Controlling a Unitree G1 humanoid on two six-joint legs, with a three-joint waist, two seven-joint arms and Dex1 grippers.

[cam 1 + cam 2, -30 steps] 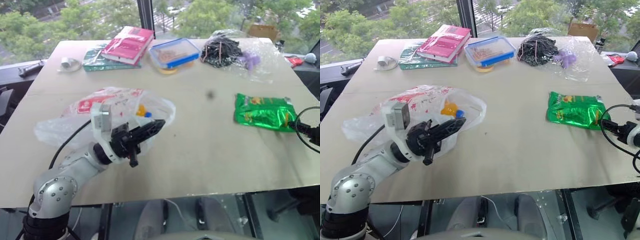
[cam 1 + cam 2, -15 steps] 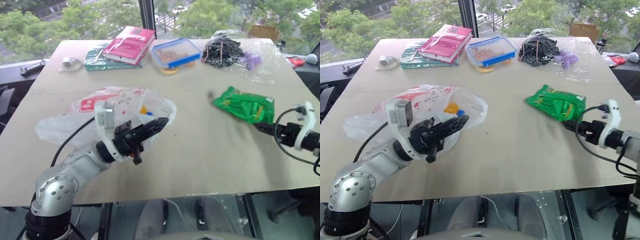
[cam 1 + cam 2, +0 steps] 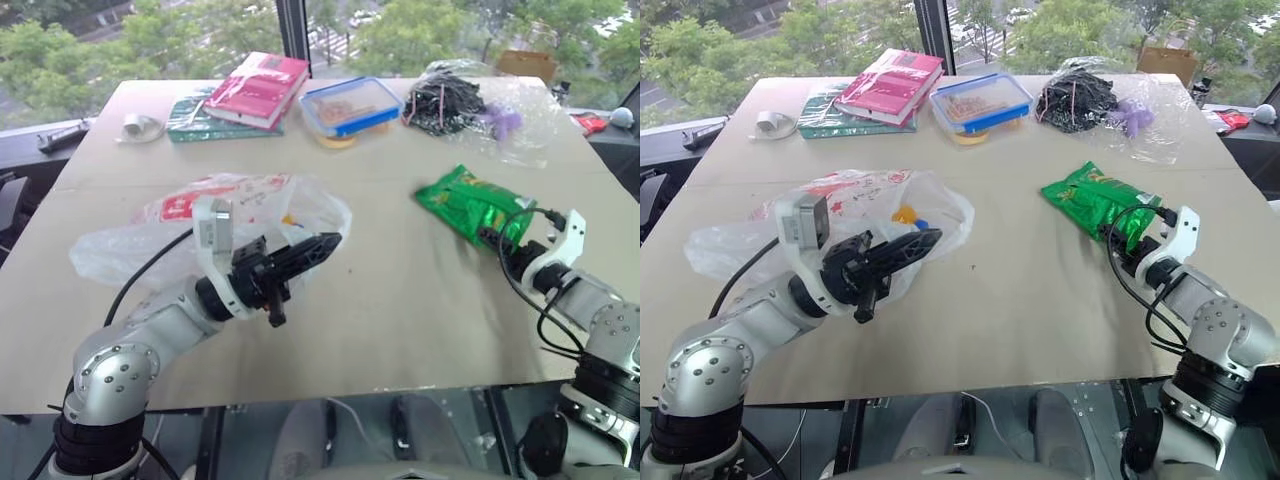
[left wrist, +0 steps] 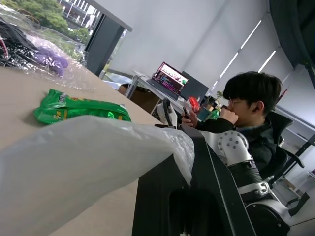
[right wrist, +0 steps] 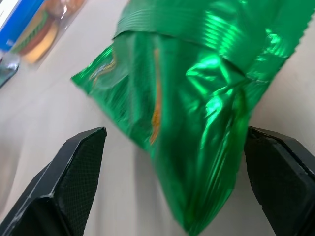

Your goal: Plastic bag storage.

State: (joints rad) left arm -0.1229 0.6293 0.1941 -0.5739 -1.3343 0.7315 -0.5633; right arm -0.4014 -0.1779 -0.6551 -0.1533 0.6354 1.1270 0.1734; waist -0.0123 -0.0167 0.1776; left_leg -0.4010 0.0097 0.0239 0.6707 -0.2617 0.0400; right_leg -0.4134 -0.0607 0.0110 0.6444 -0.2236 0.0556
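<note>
The plastic bag (image 3: 200, 225), thin, limp and slippery by appearance, lies on the table (image 3: 400, 300) with its rim pinched in the closed left jaws, while the right jaws stand apart around the green packet (image 3: 470, 205).

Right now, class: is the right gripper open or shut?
Open: the right gripper holds its fingers wide apart either side of the green snack packet.

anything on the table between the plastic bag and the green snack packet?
No: in the left eye view only bare tabletop separates the plastic bag from the green snack packet.
</note>
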